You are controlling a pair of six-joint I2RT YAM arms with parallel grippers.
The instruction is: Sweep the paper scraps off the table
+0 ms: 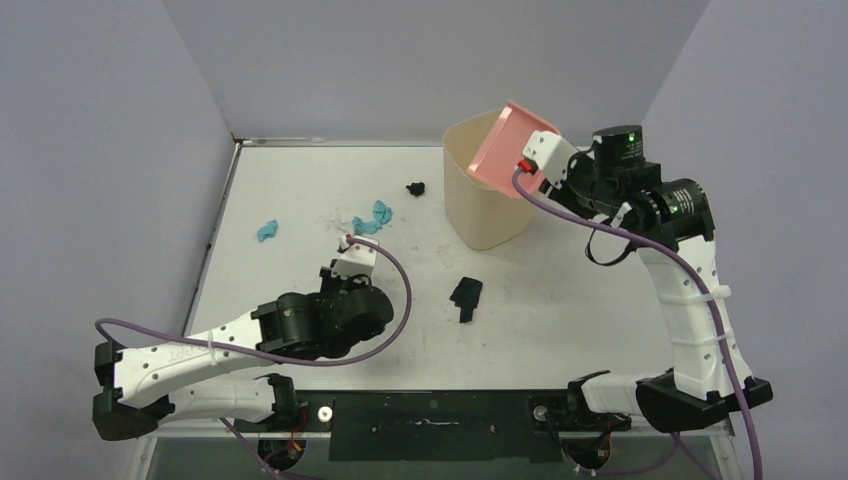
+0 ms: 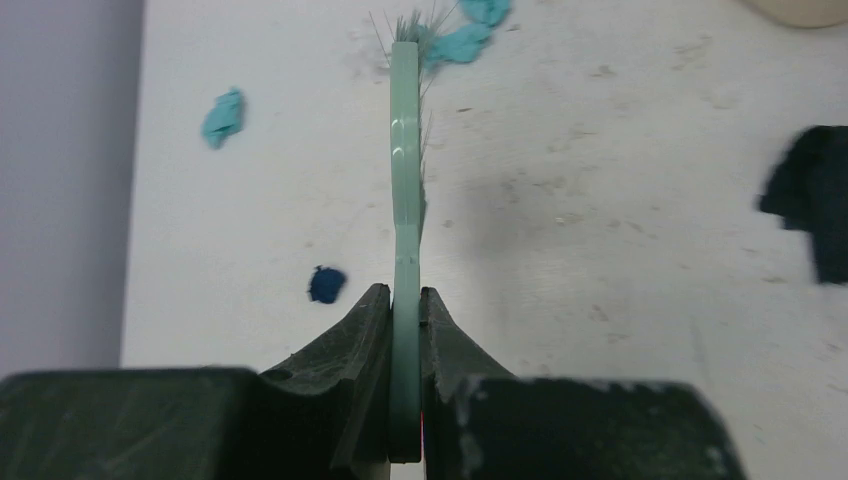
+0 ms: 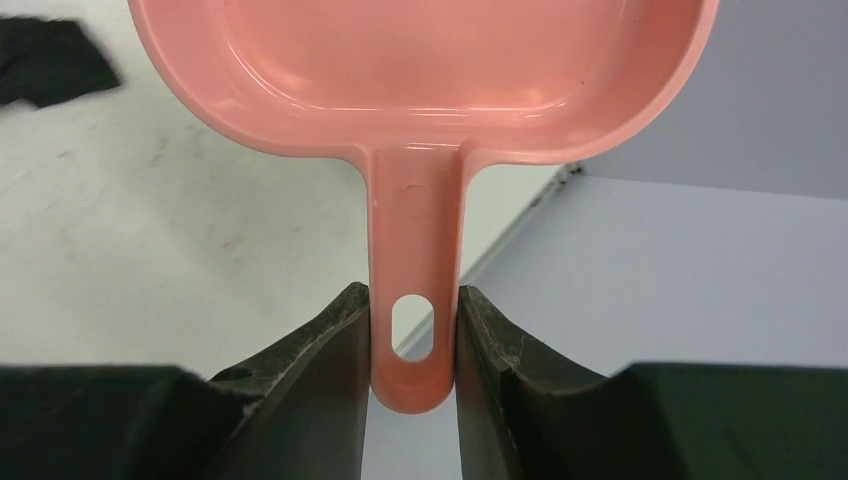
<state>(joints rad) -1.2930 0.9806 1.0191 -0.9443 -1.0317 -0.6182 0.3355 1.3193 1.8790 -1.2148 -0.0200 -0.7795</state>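
Note:
My left gripper (image 2: 405, 295) is shut on the flat handle of the green hand brush (image 2: 405, 190), whose bristles are in the air, well above the two teal paper scraps (image 2: 460, 42) on the white table (image 2: 600, 250). Another teal scrap (image 2: 222, 115) lies to the left, a dark blue one (image 2: 326, 284) near the fingers, and a black one (image 2: 815, 195) to the right. From above, the left gripper (image 1: 346, 248) sits mid-table near the teal scraps (image 1: 382, 213); a small black scrap (image 1: 416, 187) lies beyond. My right gripper (image 3: 413, 330) is shut on the pink dustpan's handle (image 3: 415, 240), holding the pan (image 1: 503, 150) tilted over the bin.
The beige bin (image 1: 487, 195) stands at the back middle of the table, under the dustpan. A larger black scrap (image 1: 466, 298) lies in front of it. Grey walls close the table at the back and sides, with a metal rail (image 1: 215, 240) on the left.

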